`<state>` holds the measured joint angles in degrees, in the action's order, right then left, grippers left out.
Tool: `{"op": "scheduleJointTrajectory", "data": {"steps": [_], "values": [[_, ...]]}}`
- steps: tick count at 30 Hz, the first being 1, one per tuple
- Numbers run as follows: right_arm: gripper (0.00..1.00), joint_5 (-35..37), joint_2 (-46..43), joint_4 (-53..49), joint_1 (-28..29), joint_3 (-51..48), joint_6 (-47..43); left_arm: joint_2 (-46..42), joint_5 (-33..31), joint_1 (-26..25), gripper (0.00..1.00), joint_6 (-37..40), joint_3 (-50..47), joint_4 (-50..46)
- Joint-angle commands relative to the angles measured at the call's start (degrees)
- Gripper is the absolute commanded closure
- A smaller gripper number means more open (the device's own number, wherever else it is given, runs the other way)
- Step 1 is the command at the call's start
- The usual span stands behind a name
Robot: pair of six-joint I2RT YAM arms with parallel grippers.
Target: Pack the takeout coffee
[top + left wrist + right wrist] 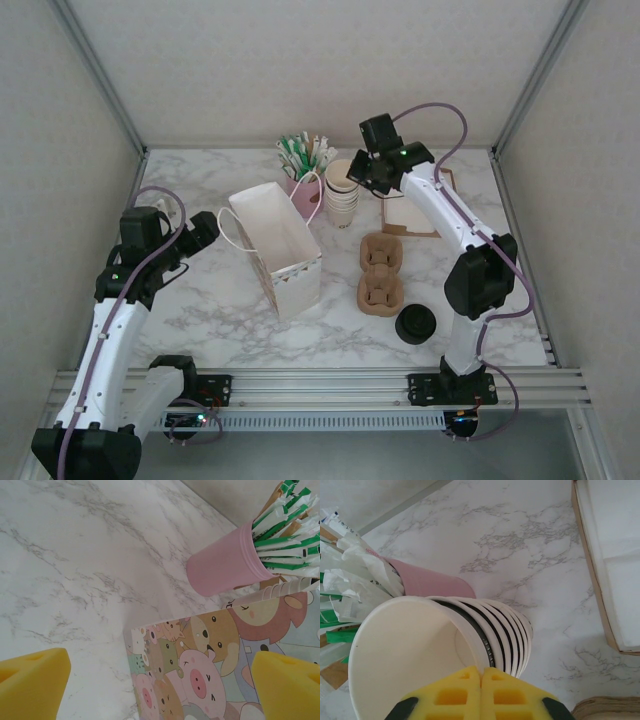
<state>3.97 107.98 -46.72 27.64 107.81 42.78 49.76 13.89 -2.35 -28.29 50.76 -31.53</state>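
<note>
- Marble table (200, 300), white with grey wiggly lines, smooth and flat, with pale walls around it.
- My left hand (207, 228) hangs wide open just beside the paper bag (298, 285). Its yellow foam pads (32, 685) look soft and stand far apart.
- From above, the bag is a plain white open box shape. My left wrist view shows cartoon pigs and other animals printed on its side.
- My right hand (481, 676) is closed, its pads pressed together right at the rim of the top cup (410, 650). I cannot tell if the paper is pinched.
- That cream cup, round and pale inside, sits on the stack of cups (342, 205), next to the pink cup (225, 570) of wrapped straws (285, 510).
- Up close, I see dark rings between the nested rims.
- From above, I see round black lids (415, 325) near the front, beside a bumpy brown two-cup carrier (381, 290).
</note>
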Motion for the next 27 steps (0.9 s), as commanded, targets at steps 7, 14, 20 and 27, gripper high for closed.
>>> {"op": "scheduleJointTrajectory", "data": {"steps": [7, 14, 20, 27], "values": [[1.00, 1.54, 0.90, -3.23, 0.40, 6.18, -1.54, -0.39, 0.00, 0.64, 0.07, -0.05, -0.44, 0.36], [1.00, 0.72, -0.34, -4.69, 0.44, 10.65, -2.14, -0.45, -0.29, 0.66, 0.07, -0.23, -0.49, 0.39], [1.00, -0.52, -3.60, -5.14, 0.42, 13.48, -2.66, -0.45, -0.71, 0.59, 0.07, -0.28, -0.40, 0.17], [1.00, -0.23, -10.23, -7.57, 0.65, 13.08, -4.56, -0.63, -1.45, 0.59, 0.07, -0.18, -0.40, 0.00]]}}
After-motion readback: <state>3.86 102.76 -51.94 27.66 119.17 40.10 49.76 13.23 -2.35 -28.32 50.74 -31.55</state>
